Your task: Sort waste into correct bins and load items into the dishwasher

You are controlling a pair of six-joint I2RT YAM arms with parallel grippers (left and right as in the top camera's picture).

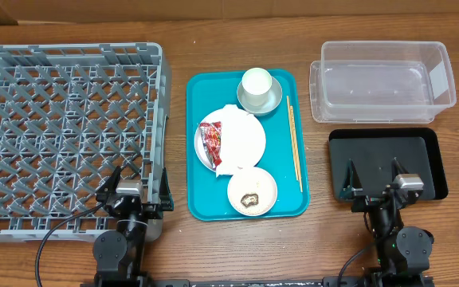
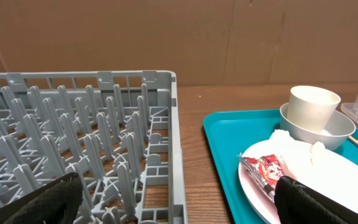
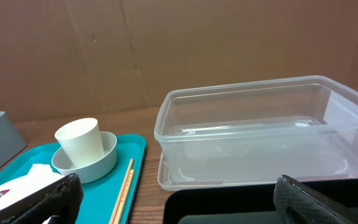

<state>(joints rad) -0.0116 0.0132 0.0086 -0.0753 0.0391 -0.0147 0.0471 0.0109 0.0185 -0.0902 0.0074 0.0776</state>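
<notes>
Overhead, we see the grey dish rack [image 1: 54,119] on the left, with our left gripper [image 1: 131,177] spread wide and empty above its near right corner. The teal tray [image 1: 202,191] lies just right of that gripper. At far right sits the clear tub [image 1: 381,84]. Nearer, the black tray [image 1: 381,147] lies under our right gripper [image 1: 373,179], likewise spread and empty. On the teal tray are the plate [image 1: 245,139], a cup [image 1: 256,81] in a bowl [image 1: 273,100], and the red wrapper [image 1: 212,137] on the plate's left edge.
</notes>
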